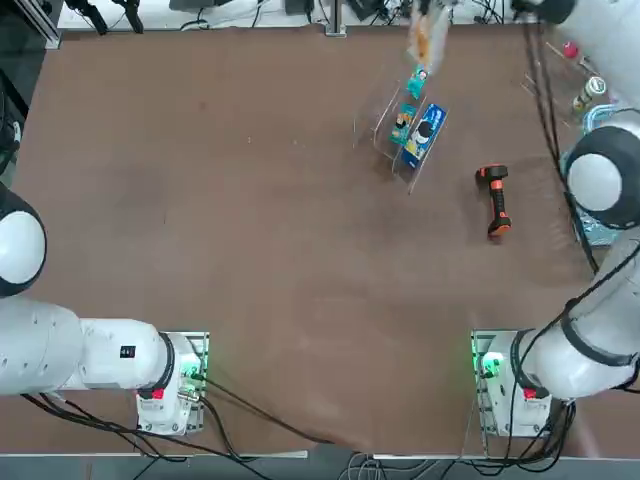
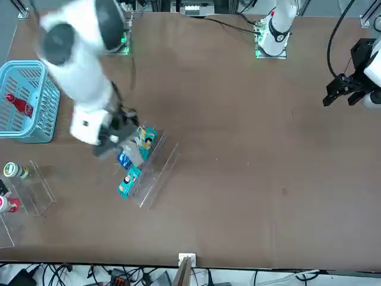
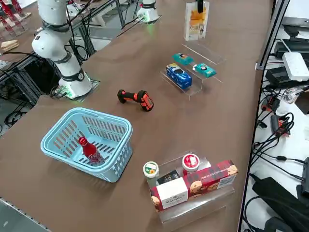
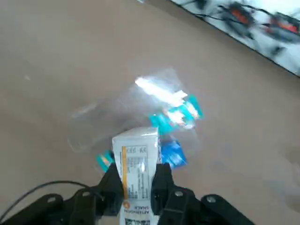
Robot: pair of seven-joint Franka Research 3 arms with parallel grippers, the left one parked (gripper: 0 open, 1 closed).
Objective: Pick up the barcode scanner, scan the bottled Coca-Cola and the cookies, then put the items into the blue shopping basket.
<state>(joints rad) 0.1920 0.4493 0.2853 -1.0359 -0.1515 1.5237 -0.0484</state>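
Holding the cookies (image 4: 136,173) pinched by the narrow edges in our right gripper (image 4: 137,183), aloft over the clear rack (image 1: 400,135) at 1 o'clock in the top view, we judge the carton light, stiff, crushable if squeezed harder.

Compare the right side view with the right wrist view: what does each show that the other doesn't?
Only the right side view shows the blue shopping basket with the bottled Coca-Cola lying inside, and the barcode scanner lying on the table.

Only the wrist view shows the right gripper shut on the cookies, barcode side facing the camera.

Both show the cookies lifted above the clear rack holding teal and blue packets.
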